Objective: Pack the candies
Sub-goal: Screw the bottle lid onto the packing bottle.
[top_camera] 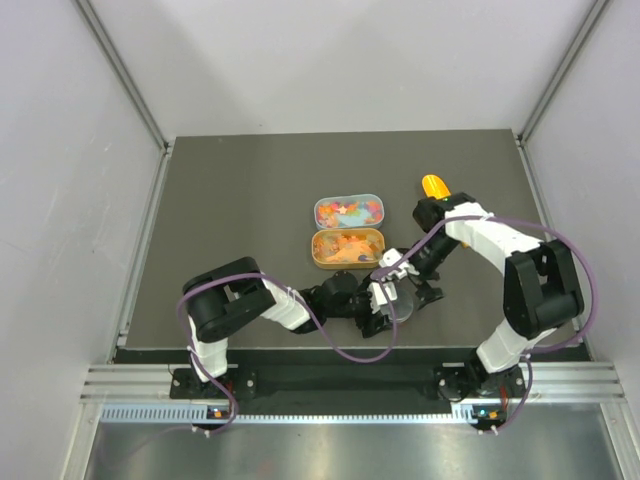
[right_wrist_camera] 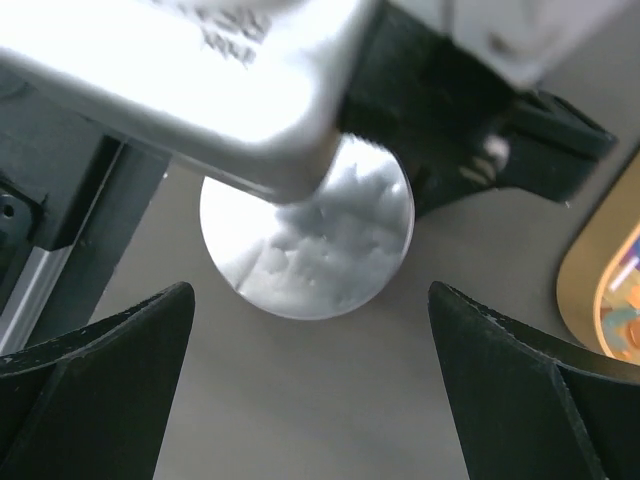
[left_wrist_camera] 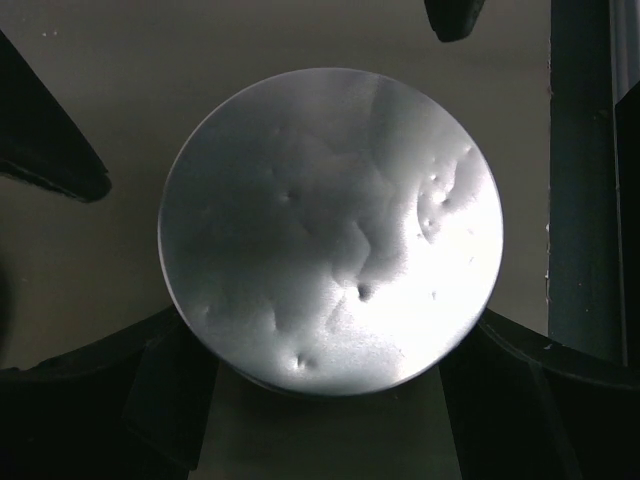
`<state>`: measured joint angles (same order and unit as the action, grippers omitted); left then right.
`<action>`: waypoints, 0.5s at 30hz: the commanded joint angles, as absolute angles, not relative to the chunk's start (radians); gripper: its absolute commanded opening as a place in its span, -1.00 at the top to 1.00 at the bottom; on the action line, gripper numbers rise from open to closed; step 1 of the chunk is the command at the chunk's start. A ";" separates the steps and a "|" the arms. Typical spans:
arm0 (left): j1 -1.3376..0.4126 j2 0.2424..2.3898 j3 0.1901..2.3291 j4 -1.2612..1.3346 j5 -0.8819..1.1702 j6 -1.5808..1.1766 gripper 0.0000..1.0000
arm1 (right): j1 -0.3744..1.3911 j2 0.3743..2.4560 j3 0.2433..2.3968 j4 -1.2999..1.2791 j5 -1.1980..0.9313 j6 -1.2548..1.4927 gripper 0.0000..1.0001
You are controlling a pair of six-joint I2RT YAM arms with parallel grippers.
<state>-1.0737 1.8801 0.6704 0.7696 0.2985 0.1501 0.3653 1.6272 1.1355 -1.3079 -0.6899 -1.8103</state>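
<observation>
The candies fill a blue-rimmed tin at the table's middle, and more candies lie in a gold tin just in front of it. A round silver lid tops a container on the table near the front, also in the right wrist view. My left gripper holds the lidded container, its fingertips against the lid's near rim on both sides. My right gripper is open and empty, hovering just behind the lid, its fingers spread wide.
An orange scoop lies at the back right behind the right arm. The gold tin's corner shows at the right edge of the right wrist view. The table's front edge and rail run close beside the lid.
</observation>
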 commanded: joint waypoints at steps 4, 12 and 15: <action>-1.054 1.942 0.614 0.512 0.207 0.195 0.30 | 0.405 1.624 1.123 -1.365 -0.746 -1.825 -0.99; -1.054 1.939 0.614 0.511 0.199 0.199 0.30 | 0.425 1.592 1.065 -1.348 -0.721 -1.812 -0.99; -1.054 1.939 0.615 0.506 0.196 0.195 0.30 | 0.426 1.562 1.036 -1.348 -0.710 -1.793 -1.00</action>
